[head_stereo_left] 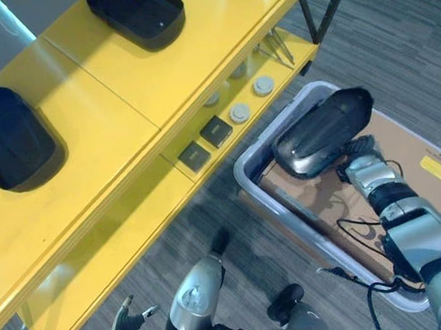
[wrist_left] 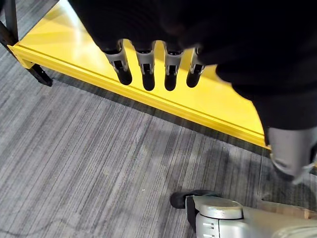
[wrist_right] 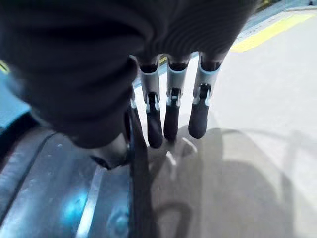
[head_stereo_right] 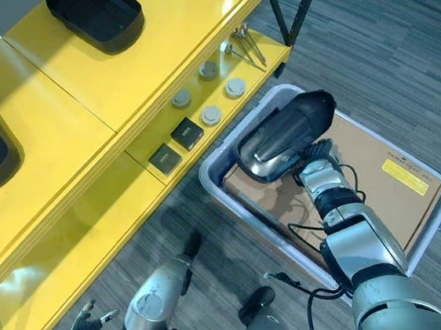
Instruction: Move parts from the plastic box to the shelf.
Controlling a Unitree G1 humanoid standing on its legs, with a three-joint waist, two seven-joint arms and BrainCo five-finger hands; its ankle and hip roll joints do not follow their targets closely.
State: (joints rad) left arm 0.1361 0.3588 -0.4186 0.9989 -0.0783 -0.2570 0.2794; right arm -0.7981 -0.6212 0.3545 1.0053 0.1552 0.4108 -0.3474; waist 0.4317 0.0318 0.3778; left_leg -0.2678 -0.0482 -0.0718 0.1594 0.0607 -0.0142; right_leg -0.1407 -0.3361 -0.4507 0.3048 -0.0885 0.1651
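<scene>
The right hand [head_stereo_right: 314, 159] is over the plastic box [head_stereo_left: 247, 179] with a dark glossy part [head_stereo_left: 324, 133] on it, lifted clear of the box's cardboard-lined floor. In the right wrist view the fingers [wrist_right: 171, 116] run nearly straight beside the part's edge with the thumb against the part, so it looks like a loose grasp, though I cannot tell how firmly it is pinched.

The part's long axis runs along the box's near rim, roughly parallel to the front edge of the yellow shelf [head_stereo_left: 123, 136]. The shelf lies across that rim from the hand, toward the robot's left, so the coming move is a carry sideways and up onto the top board. The right arm is much the nearer. The left hand [head_stereo_left: 123, 325] hangs low by the shelf's bottom board, fingers [wrist_left: 148, 69] relaxed and empty.

Count: three dark parts, two already on the shelf's top board, one [head_stereo_left: 9, 140] near its left end and one [head_stereo_left: 138, 14] toward the back edge, plus the one held. On the bottom board sit two dark square blocks [head_stereo_left: 205, 143] and, as far as I can make out, four round grey discs [head_stereo_left: 239, 113].
</scene>
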